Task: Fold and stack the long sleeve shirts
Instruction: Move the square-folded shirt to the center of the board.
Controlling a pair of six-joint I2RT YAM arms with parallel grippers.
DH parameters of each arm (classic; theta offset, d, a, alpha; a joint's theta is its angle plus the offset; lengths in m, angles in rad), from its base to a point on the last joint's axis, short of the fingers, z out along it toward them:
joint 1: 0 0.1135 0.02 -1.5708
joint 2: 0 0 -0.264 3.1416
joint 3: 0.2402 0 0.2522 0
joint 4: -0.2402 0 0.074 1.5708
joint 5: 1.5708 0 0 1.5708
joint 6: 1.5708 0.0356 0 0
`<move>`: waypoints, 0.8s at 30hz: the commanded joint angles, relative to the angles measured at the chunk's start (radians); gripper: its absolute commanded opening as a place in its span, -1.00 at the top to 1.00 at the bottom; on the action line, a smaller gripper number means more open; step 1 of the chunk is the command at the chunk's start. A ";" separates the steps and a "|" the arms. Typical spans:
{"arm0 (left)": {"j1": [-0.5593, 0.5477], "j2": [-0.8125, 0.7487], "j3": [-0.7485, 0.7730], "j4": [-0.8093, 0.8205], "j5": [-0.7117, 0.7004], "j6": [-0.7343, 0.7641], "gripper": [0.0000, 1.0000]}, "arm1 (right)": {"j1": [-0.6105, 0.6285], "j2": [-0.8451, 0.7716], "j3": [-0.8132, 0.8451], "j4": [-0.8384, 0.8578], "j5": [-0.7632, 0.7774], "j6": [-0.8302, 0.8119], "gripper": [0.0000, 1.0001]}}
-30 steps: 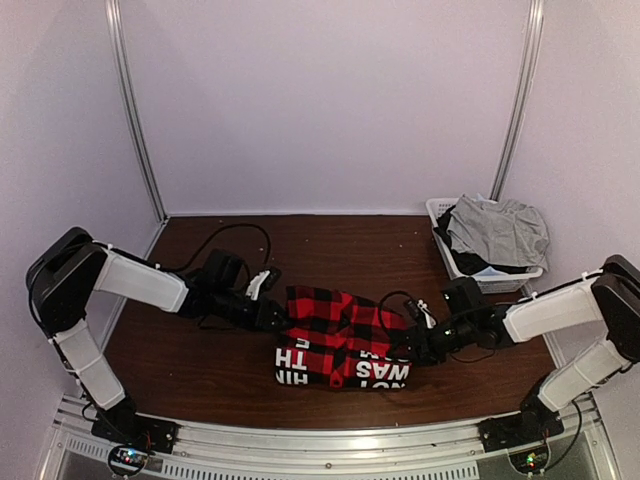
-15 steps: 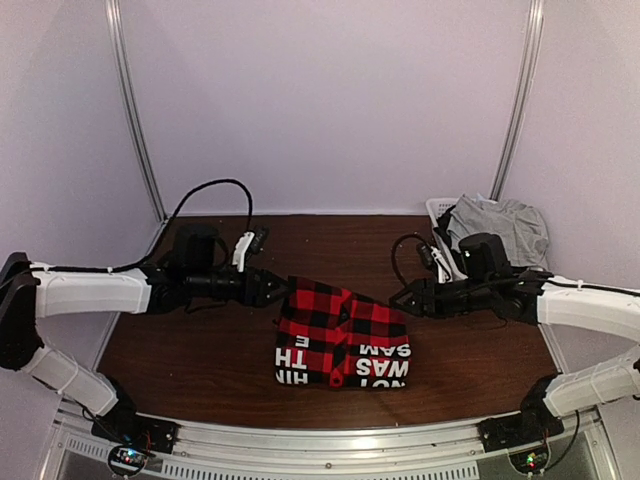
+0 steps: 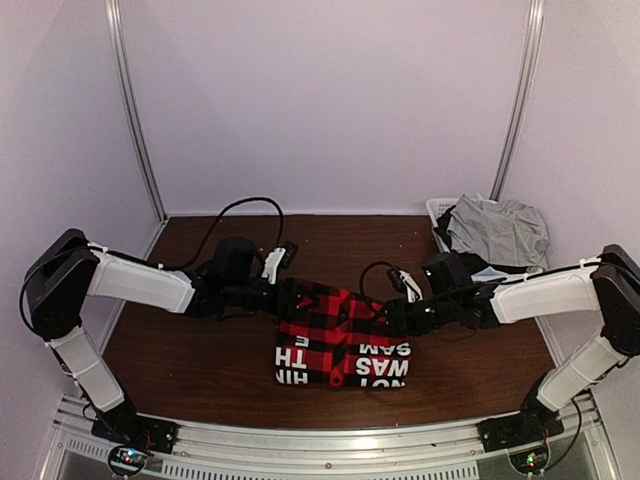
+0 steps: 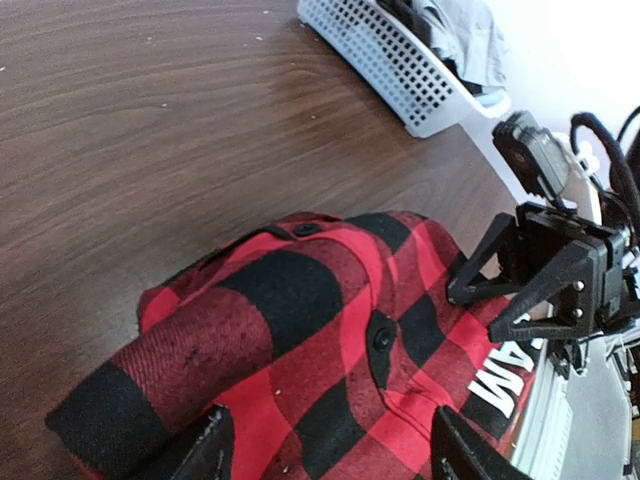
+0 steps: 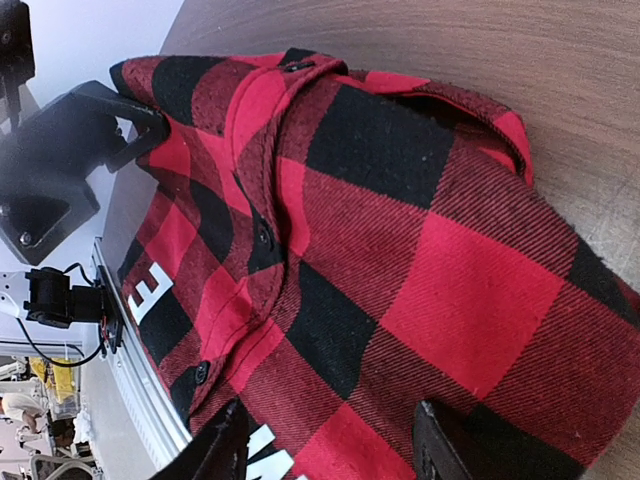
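Observation:
The red-and-black check flannel shirt (image 3: 335, 322) lies folded mid-table, with white lettering (image 3: 340, 370) on it. My left gripper (image 3: 283, 297) is at the shirt's left far corner. In the left wrist view (image 4: 330, 455) its fingers stand wide apart over the flannel (image 4: 300, 330), open. My right gripper (image 3: 386, 316) is at the shirt's right far edge. In the right wrist view (image 5: 330, 450) its fingers are spread over the flannel (image 5: 400, 230), open. Each wrist view shows the other gripper across the shirt.
A white mesh basket (image 3: 437, 210) stands at the back right, holding a grey garment (image 3: 497, 230) and dark clothes; it also shows in the left wrist view (image 4: 400, 70). Metal frame posts stand at the back corners. The brown table (image 3: 200, 360) ends at a metal rail in front.
Half a second ago both grippers were raised and apart from the shirt. Both have now moved inward and down onto its far edge. The shirt lies much as before.

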 commanded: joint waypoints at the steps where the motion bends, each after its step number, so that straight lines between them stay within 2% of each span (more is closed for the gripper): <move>1: 0.000 0.059 -0.025 0.092 -0.138 -0.065 -0.35 | 0.006 0.062 -0.014 0.102 -0.006 0.003 -0.13; 5: 0.000 0.146 -0.052 0.124 -0.159 -0.102 -0.32 | 0.006 0.108 -0.034 0.126 0.007 -0.033 -0.13; 11: 0.000 0.200 -0.112 0.163 -0.163 -0.157 -0.25 | 0.005 0.130 -0.018 0.032 0.071 -0.140 -0.15; 17: 0.000 0.178 -0.140 0.212 -0.097 -0.133 -0.27 | 0.007 0.069 0.023 -0.039 0.078 -0.192 -0.16; 24: 0.000 0.068 -0.124 0.250 -0.050 -0.023 -0.36 | 0.006 -0.020 0.064 0.030 0.055 -0.164 -0.15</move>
